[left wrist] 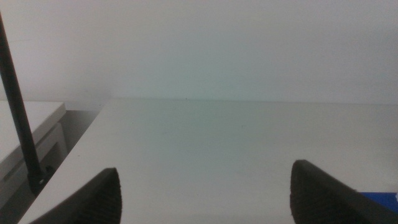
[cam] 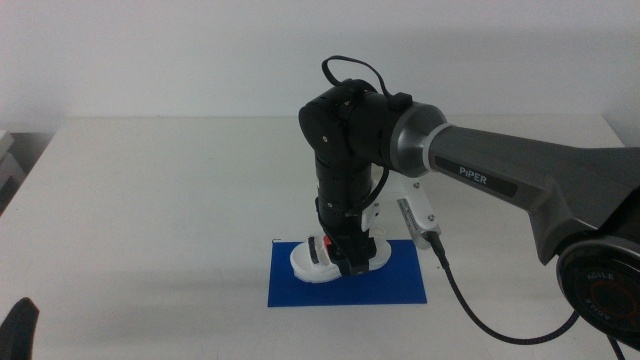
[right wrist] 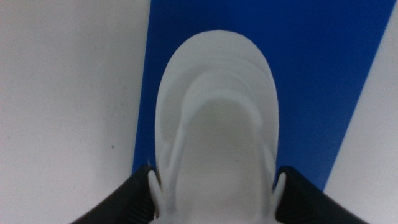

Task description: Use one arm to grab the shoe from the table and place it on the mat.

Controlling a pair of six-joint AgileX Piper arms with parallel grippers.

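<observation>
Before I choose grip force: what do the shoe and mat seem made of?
The shoe looks like moulded matte white foam or soft plastic, with smooth rounded ridges. The mat looks like thin, flat, deep-blue foam or rubber sheet, without gloss. The right hand flanks the shoe.

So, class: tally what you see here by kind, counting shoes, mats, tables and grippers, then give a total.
Shoes: 1, the shoe
Mats: 1, the mat
Tables: 1, the table
Grippers: 2, the right gripper at the shoe, the left gripper waiting
Total: 5
</observation>
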